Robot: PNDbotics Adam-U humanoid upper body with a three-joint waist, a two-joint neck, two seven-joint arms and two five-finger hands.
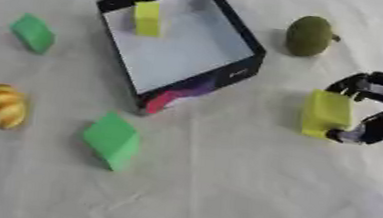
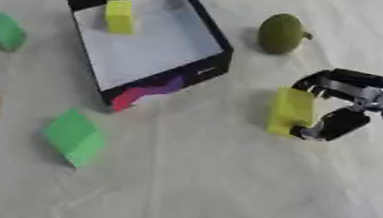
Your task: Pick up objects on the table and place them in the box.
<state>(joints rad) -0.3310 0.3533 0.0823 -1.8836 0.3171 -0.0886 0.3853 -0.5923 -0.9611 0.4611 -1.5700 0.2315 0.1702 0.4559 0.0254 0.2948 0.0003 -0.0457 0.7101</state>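
A black-walled box [image 1: 238, 73] with a white floor stands at the top centre, with one yellow block [image 1: 147, 18] inside at its far corner. My right hand [image 2: 346, 108] comes in from the right, its fingers and thumb curled round a second yellow block [image 1: 325, 114] that stands on the cloth to the right of the box. Loose on the cloth lie a green block [image 1: 111, 140] in front of the box, a smaller green block [image 1: 33, 32] at the far left, a yellow striped rounded object [image 1: 2, 106] at the left edge and an olive-green fruit [image 1: 309, 36] at the upper right. My left hand is out of view.
A white cloth [image 1: 249, 187] covers the whole table. The box's front wall carries a pink and purple patch [image 1: 179, 94].
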